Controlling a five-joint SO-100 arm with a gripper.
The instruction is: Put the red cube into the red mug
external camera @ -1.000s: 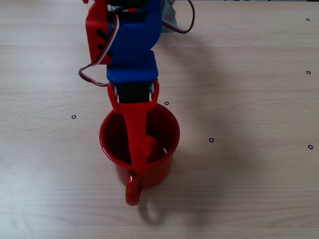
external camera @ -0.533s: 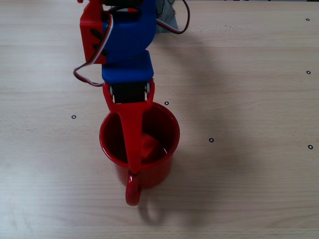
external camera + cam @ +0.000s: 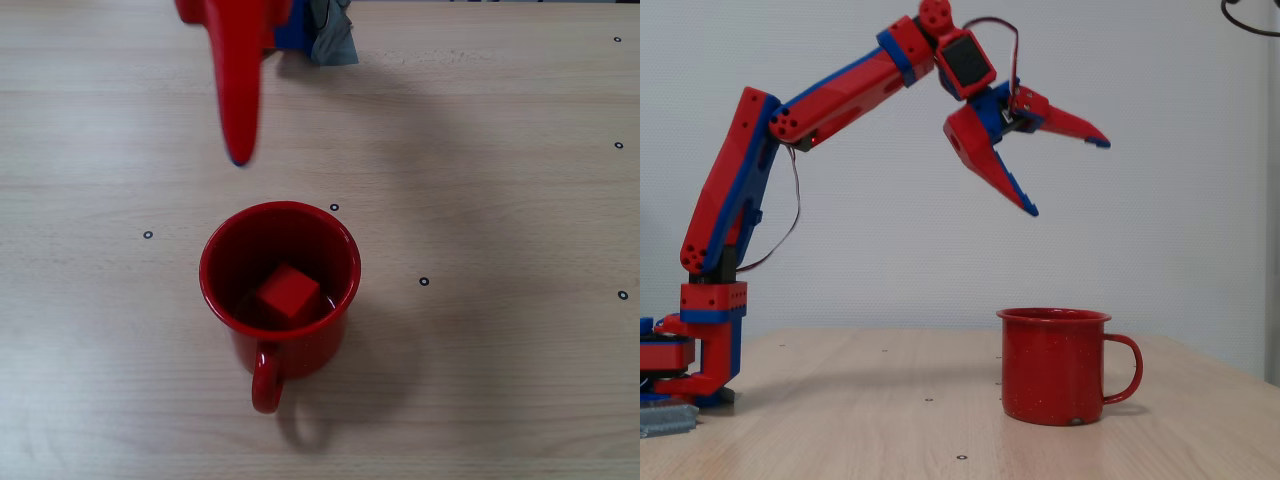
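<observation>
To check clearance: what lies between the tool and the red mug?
Nothing: in the side fixed view, only empty air separates the open tool from the red mug below.

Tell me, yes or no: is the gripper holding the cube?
No, the open gripper hangs empty above the mug, and the cube lies inside it.

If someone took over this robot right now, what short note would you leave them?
Gripper: open, empty, raised well above the mug.
Red cube: lying inside the red mug, on its bottom.
Mug: upright on the table, handle toward the camera in the overhead fixed view.
Done: cube is in the mug.
Left: nothing for the cube; probably just park the arm.
</observation>
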